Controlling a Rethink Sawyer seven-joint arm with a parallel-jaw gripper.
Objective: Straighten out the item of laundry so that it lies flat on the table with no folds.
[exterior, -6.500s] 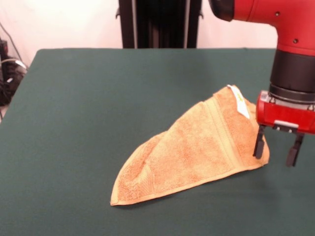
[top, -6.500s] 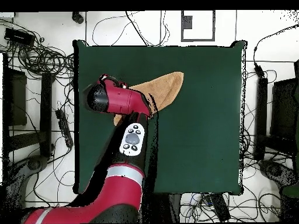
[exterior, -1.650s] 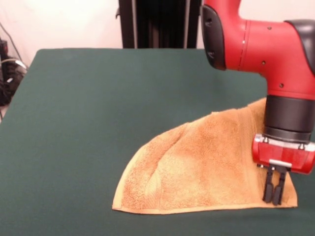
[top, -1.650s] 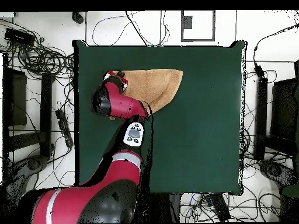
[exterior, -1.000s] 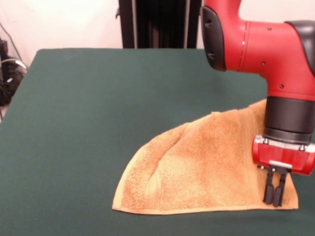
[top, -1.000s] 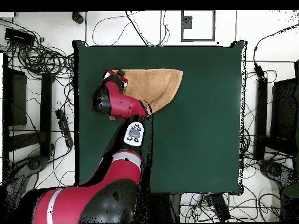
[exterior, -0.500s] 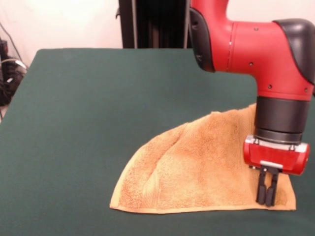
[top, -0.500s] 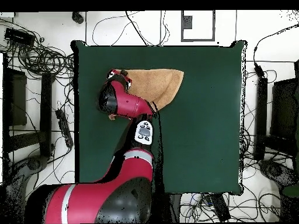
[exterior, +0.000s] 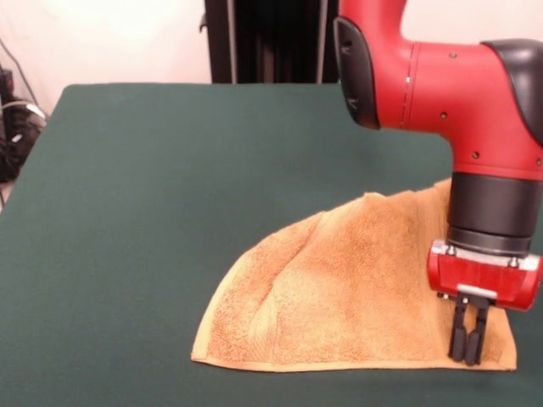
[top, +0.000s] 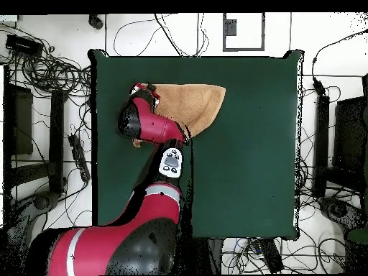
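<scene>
On green felt table [exterior: 127, 170], folded terry towel [exterior: 339, 288], fingers [exterior: 459, 339] pinching corner

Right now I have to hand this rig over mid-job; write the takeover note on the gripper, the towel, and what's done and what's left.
Gripper: shut on the towel, pinching its corner nearest the camera in the front view, low against the table.
Towel: lies toward one side of the green table; in the overhead view it sits near the top-left. It is not square; it looks folded over itself, with a curved edge, a ridge across the middle and the part behind the arm raised.
Done: corner gripped.
Left: probably draw that corner outward to open the fold, release, then smooth any remaining creases.
</scene>
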